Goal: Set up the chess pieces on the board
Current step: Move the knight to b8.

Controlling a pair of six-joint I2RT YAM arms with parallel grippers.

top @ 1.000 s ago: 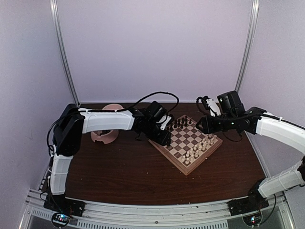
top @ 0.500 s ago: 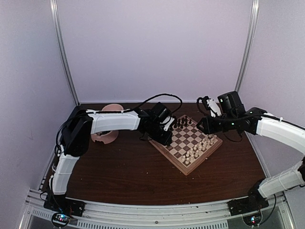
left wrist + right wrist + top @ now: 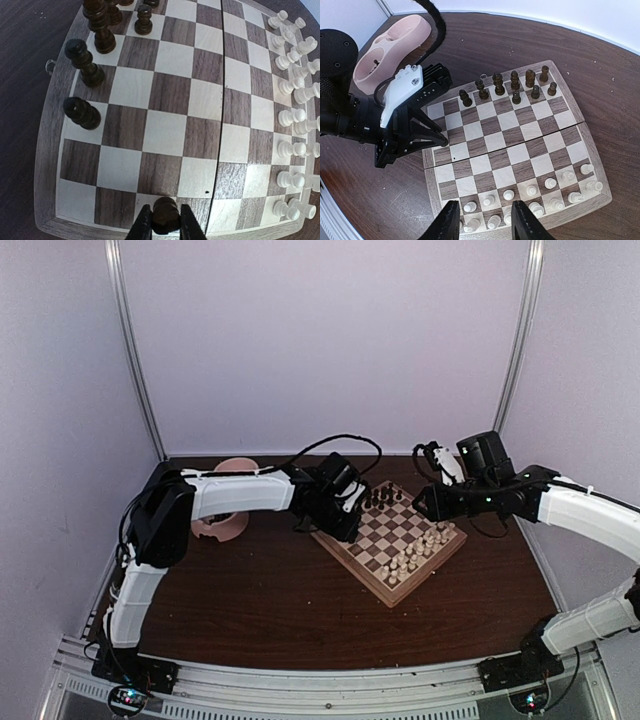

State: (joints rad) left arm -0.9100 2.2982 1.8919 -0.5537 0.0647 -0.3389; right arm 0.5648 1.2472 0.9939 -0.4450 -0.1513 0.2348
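the left gripper (image 3: 165,223) sits at the bottom centre of its wrist view with its jaws drawn narrow onto a small dark piece (image 3: 165,212), one finger pressed against each flank. the piece is over a light square in the edge row at the bottom of the frame, just left of the fold seam of the board (image 3: 47,145); whether its base touches the wood cannot be told. it is seen almost end-on, rounded head toward the camera, so its long axis probably runs down along the fingers toward the square, close to upright. the other dark chess pieces (image 3: 85,62) stand along the left edge and upper left of the frame, upright with heads up, while the pale chessmen (image 3: 292,120) line the right edge. judging by the turned wood, the piece is light, stiff and smooth, top-heavy on a small base and apt to pivot or slip in a loose pinch; the sound hold is across the stem below the head, let go only once the base is flat. the right gripper (image 3: 487,222) hangs above the pale rows at the bottom of its view, fingers parted a moderate way with nothing between them. a pink double bowl (image 3: 385,55) lies off the board at upper left.
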